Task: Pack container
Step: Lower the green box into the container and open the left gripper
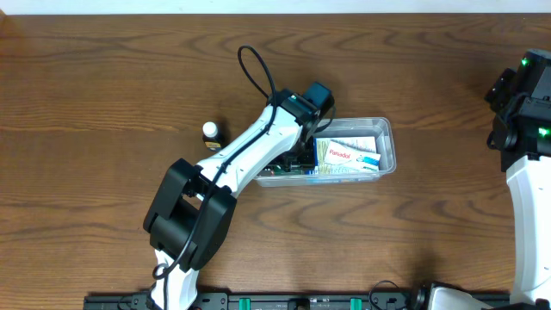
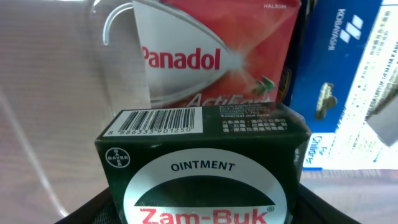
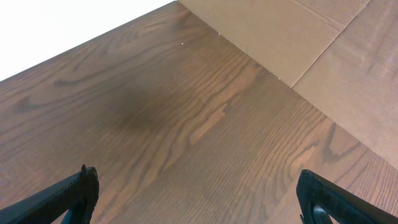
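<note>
The clear plastic container lies right of the table's middle. In it are a red and white Panadol box and a blue and white box. My left gripper reaches into the container's left end. In the left wrist view it is shut on a dark green Zam-Buk ointment box, which stands just in front of the Panadol box and the blue box. The container wall shows at the left. My right gripper is open and empty above bare wood.
A small dark bottle with a white cap stands on the table left of the container. The right arm sits at the far right edge. A cardboard surface lies beyond the table edge in the right wrist view.
</note>
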